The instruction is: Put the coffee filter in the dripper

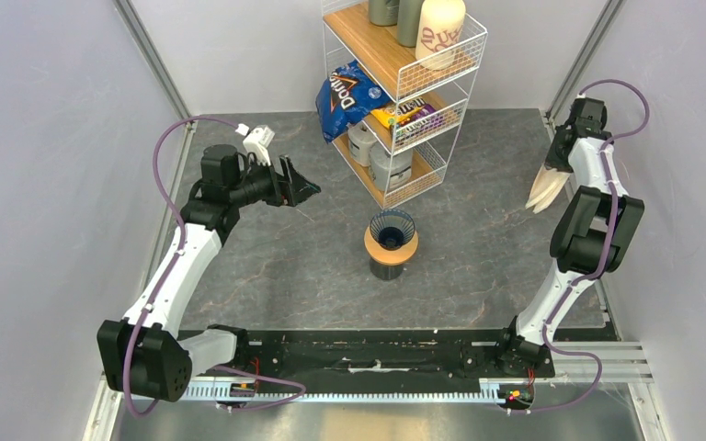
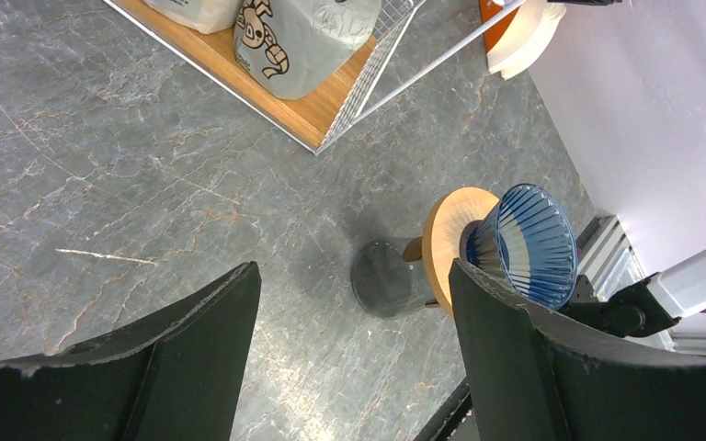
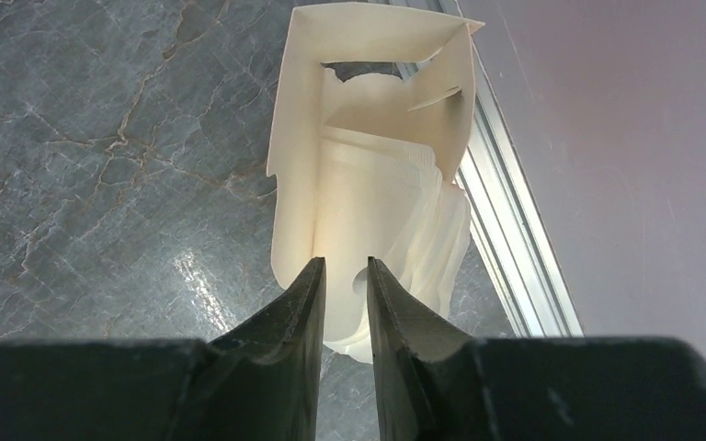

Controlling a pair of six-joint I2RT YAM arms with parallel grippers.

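Looking down from the top camera, I see the dripper (image 1: 392,227) seated in a wooden ring (image 1: 370,244) on a dark cup (image 1: 387,270) at mid-counter (image 1: 267,266), just in front of the wire shelf (image 1: 423,92). The left pincer (image 1: 305,188) hovers well to its left, jaws wide apart and holding nothing; its wrist view shows the dripper's ribbed blue cone beside 1 finger (image 2: 506,367). The right pincer (image 3: 345,285) is at the far right edge by the wall, over the coffee filter (image 3: 386,211), which lies among white papers in a torn cream cardboard sleeve (image 3: 294,138). Its 2 jaws stand a narrow slit apart with paper showing between them; I cannot tell whether they pinch it.
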